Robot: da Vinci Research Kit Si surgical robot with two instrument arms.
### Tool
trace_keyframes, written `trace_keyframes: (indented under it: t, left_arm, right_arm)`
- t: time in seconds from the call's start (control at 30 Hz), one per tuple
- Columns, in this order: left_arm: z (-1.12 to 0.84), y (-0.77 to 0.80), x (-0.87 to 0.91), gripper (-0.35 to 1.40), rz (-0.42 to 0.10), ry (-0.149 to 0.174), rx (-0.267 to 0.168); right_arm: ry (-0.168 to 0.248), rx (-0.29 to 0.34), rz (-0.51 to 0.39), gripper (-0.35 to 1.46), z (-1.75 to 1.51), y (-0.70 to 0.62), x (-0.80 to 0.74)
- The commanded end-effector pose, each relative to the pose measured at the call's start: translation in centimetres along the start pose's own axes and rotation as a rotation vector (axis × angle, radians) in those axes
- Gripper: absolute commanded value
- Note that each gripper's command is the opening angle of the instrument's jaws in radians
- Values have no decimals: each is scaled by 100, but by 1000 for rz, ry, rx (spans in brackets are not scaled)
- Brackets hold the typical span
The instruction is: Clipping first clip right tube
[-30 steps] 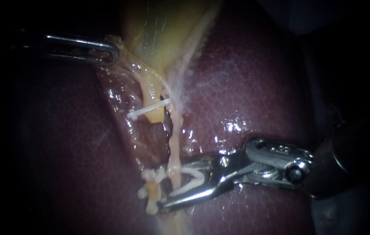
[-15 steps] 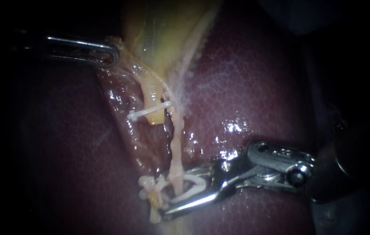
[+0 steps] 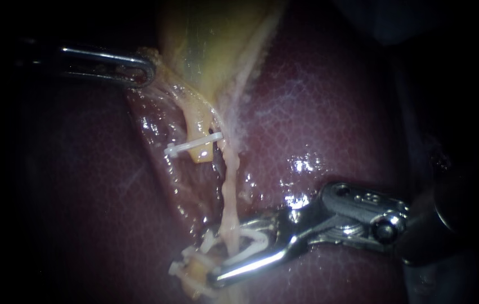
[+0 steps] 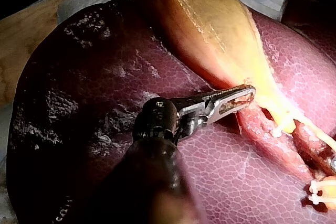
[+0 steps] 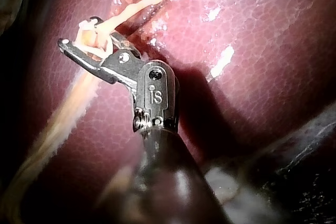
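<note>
step in hand, as judged: a clip is being set on the right tube. that tube is seen as a thin pale strand running from the gallbladder down over the liver. the right instrument is placed low on it. its jaws stand apart but are clamped on a loaded clip, whose white legs lie either side of the tube. the left instrument is clamped on the gallbladder's lower edge.

for a sound result, the tube should be seated deep in the clip and crossed squarely. both leg tips should be seen clear beyond it before closure. the liver surface and the neighbouring clips should be kept out of the bite. traction on the gallbladder should be held even.

count:
- instruments: two.
- tubes: two, namely the right tube and a yellow stump beside it.
- clips: one stump clip, one loaded clip, and a white cluster just beside the right jaws, whose number cannot be told.
</note>
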Motion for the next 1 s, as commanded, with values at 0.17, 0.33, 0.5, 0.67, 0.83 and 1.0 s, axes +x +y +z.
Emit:
trace_keyframes:
  t: [0.17, 0.33, 0.5, 0.67, 0.83, 1.0]
  left_arm:
    - [0, 0, 0, -35, 0, 0, 0]
    - [0, 0, 0, -35, 0, 0, 0]
    - [0, 0, 0, -35, 0, 0, 0]
    - [0, 0, 0, -35, 0, 0, 0]
    - [0, 0, 0, -35, 0, 0, 0]
    - [0, 0, 0, -35, 0, 0, 0]
  right_arm:
    - [-1, 0, 0, 30, 0, 1, 0]
    - [-2, 2, 0, 8, 0, 1, 0]
    - [-5, 9, -1, -21, 0, 1, -1]
    - [-13, 26, -3, -35, -1, 3, -1]
    - [-6, -3, -3, -35, -2, 8, -2]
    - [-12, -7, -5, -35, -4, 13, -6]
